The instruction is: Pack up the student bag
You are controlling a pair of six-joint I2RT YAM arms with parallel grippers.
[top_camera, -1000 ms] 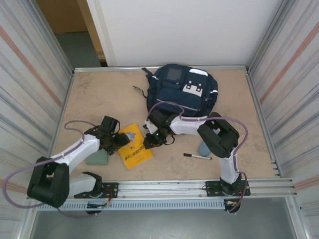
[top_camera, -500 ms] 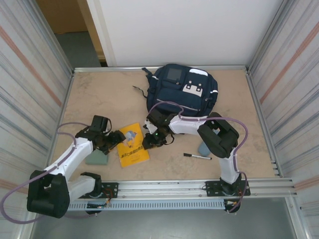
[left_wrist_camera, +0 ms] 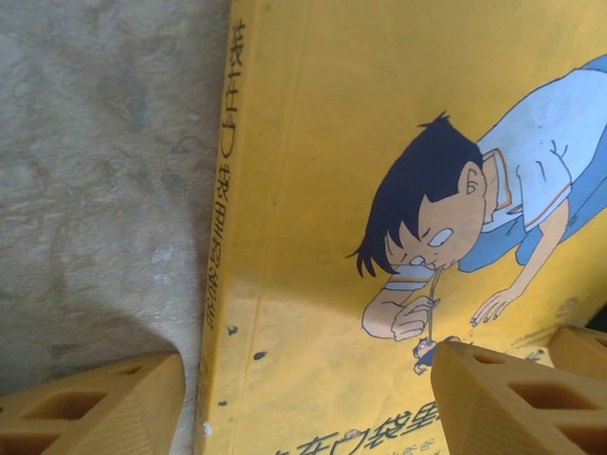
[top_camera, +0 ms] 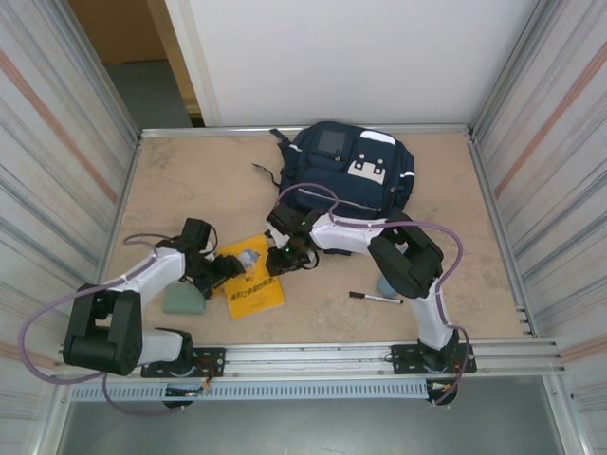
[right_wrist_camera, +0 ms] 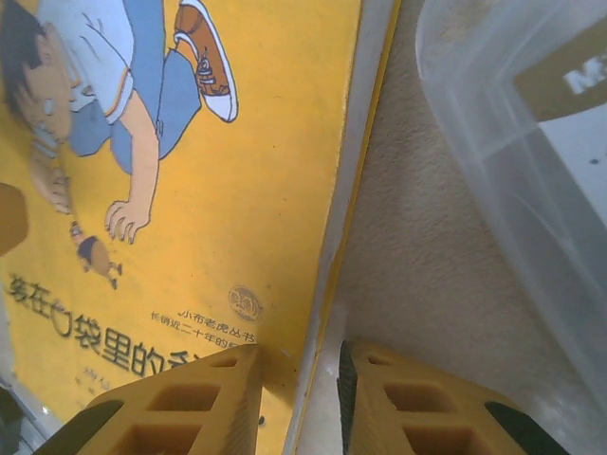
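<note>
The student bag [top_camera: 346,171], navy with white patches, lies at the back of the table. A yellow picture book [top_camera: 248,284] lies flat in front of it, between my two grippers. My left gripper [top_camera: 230,268] is low over the book's left side. In the left wrist view it [left_wrist_camera: 302,368] stands open across the spine of the book [left_wrist_camera: 313,237], one finger over the table, the other over the cover. My right gripper [right_wrist_camera: 299,365] is nearly closed on the long page edge of the book [right_wrist_camera: 218,171], at the book's right side in the top view [top_camera: 282,261].
A green block [top_camera: 185,301] lies left of the book beside my left arm. A black pen [top_camera: 376,298] rests on the table at front right, with a bluish object [top_camera: 386,283] half under my right arm. A clear plastic box [right_wrist_camera: 512,142] sits just beyond the book's edge.
The book has slid a little left and turned straighter. My right gripper moved left to the book's edge. My left arm shifted only a little, its gripper still over the book.
</note>
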